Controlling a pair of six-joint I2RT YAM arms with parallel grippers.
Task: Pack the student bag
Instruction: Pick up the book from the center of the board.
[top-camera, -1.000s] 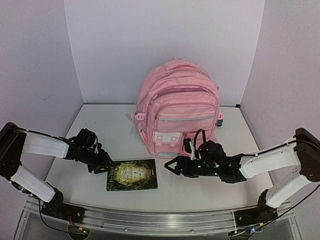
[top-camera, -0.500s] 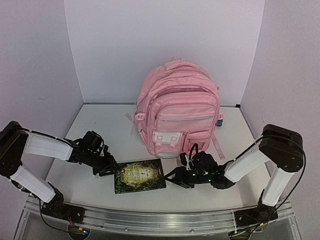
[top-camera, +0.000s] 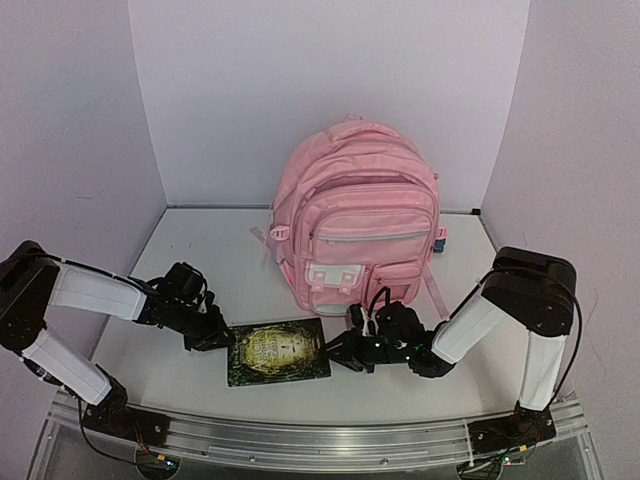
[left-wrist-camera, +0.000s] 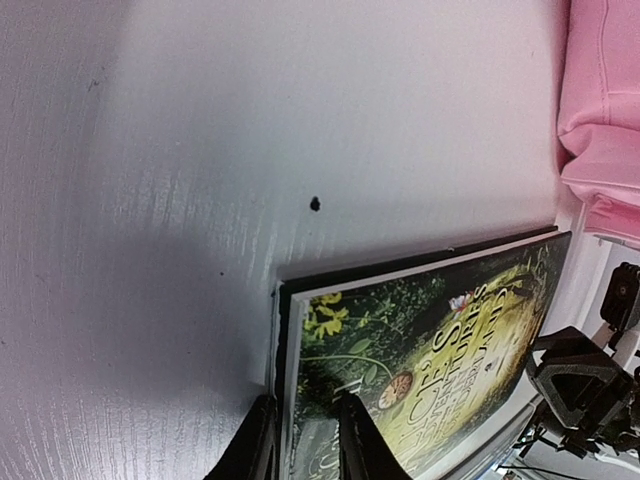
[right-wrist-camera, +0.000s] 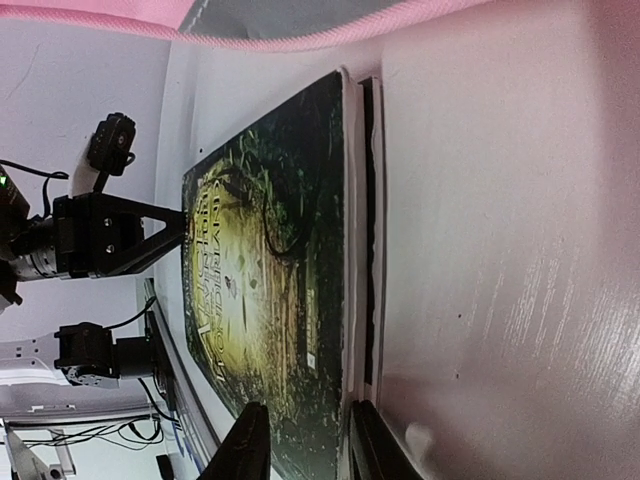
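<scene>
In front of the student bag (top-camera: 355, 215), the left gripper (left-wrist-camera: 303, 440) and the right gripper (right-wrist-camera: 305, 440) are closing on opposite edges of the book.

student bag (top-camera: 355, 215): pink cloth, matt | book (top-camera: 278, 350): glossy paper cover | table (top-camera: 200, 260): white, faint grain

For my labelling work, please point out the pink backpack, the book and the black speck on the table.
pink backpack (top-camera: 365, 205): top external view, on its front panel.
book (top-camera: 278, 352): top external view, on the middle of its cover.
black speck (left-wrist-camera: 315, 204): left wrist view, on the speck itself.
</scene>
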